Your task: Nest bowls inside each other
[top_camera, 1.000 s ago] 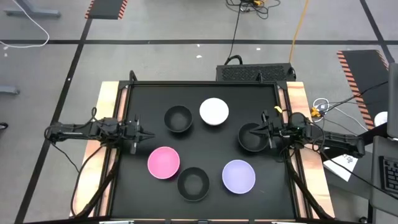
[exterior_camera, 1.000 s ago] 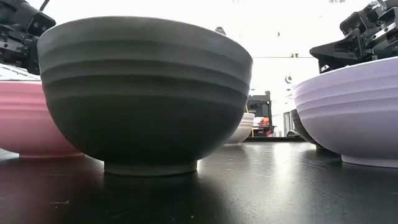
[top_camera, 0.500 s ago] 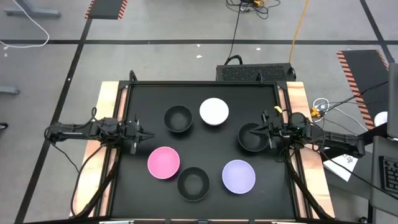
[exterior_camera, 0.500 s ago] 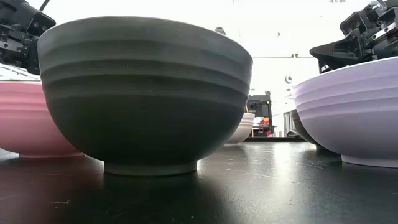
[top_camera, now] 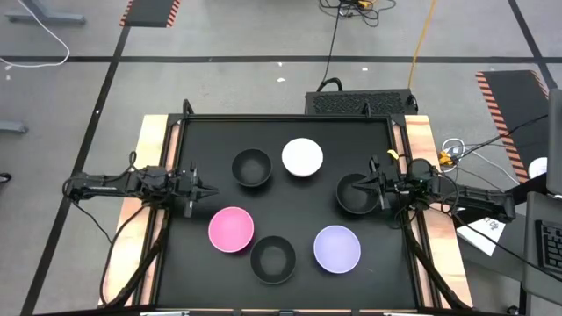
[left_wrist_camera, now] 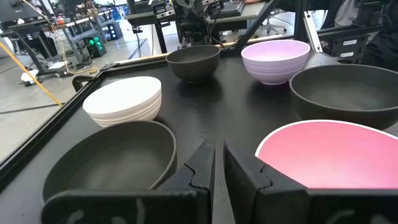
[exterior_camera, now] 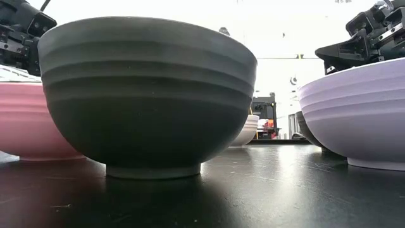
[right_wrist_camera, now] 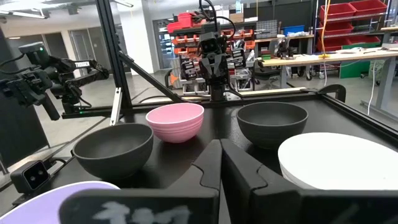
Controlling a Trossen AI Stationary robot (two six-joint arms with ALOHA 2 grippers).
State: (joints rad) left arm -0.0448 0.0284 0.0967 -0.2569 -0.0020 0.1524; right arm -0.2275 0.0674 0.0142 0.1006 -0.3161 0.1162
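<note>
Two arms lay low and level, reaching inward from opposite side edges of the black tabletop (top_camera: 285, 211). Left gripper (top_camera: 209, 190) sat just inside the left edge, about mid-depth, fingers pressed nearly together with a thin slit between them, holding nothing. Right gripper (top_camera: 370, 182) sat near the right edge, fingers pressed fully together, its tips over the rim of the right black bowl (top_camera: 355, 194); no grip on the rim could be made out. Six bowls all stood apart, none nested: far black bowl (top_camera: 251, 168) and white bowl (top_camera: 302, 157) toward the far edge, pink bowl (top_camera: 231, 229) just beside the left gripper on its near side, near black bowl (top_camera: 273, 259) by the near edge, lavender bowl (top_camera: 337, 248) toward the near right corner, below the right gripper. Nothing differed from a second earlier: both arms and every bowl kept the same places.
</note>
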